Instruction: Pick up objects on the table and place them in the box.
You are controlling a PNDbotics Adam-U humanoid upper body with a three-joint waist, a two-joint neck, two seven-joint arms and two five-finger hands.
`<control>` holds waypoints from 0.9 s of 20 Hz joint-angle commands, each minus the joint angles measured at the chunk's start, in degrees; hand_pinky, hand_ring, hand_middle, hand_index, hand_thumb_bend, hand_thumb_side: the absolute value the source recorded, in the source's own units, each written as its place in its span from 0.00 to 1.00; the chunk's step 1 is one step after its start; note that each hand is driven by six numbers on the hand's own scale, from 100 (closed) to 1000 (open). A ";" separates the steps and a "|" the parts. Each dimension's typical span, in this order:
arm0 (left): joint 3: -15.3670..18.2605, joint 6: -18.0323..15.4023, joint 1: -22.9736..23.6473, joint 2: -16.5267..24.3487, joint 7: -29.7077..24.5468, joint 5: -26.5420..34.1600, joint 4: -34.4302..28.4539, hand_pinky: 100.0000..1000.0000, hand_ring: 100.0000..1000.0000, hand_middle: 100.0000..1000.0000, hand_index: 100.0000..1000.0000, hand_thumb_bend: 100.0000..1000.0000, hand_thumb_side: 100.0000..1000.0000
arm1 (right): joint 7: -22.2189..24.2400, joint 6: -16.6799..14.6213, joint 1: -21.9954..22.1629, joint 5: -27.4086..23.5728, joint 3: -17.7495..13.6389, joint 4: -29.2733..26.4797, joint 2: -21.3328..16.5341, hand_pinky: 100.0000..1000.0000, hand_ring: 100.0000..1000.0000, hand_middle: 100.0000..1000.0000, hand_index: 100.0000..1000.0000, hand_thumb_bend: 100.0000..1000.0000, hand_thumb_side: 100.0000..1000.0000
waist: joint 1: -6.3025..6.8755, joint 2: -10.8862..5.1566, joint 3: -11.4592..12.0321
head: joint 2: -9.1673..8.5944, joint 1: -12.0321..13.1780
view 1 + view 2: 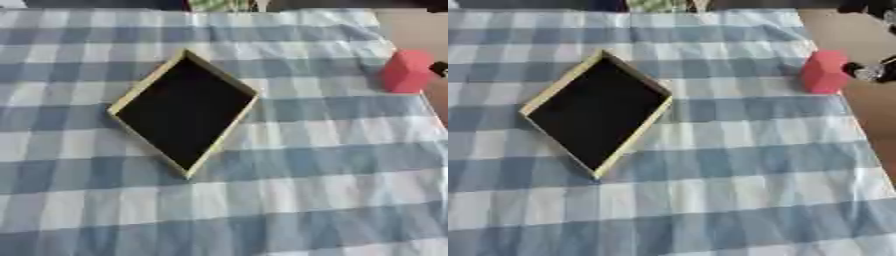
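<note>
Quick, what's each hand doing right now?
Left hand: not in view.
Right hand: at the red block by the table's right edge; fingers cannot be told.

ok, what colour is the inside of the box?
Black inside the box, with a pale yellowish rim; it shows best in the left eye view.

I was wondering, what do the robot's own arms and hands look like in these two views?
Very little of them shows. In the right eye view a black part with a silvery rounded piece, the right hand, enters at the right edge beside the red block. The left eye view shows only a dark sliver there. No cables or markings are discernible, and no left hand appears.
</note>
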 commanded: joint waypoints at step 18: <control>-0.12 0.04 -0.68 0.64 -0.56 0.37 -0.82 0.80 0.84 0.77 0.63 0.00 0.78 | 4.24 -2.12 -4.87 3.16 5.76 9.27 -5.05 1.00 1.00 0.95 0.99 0.38 0.00 | -0.21 -0.71 1.18 | -0.80 -1.27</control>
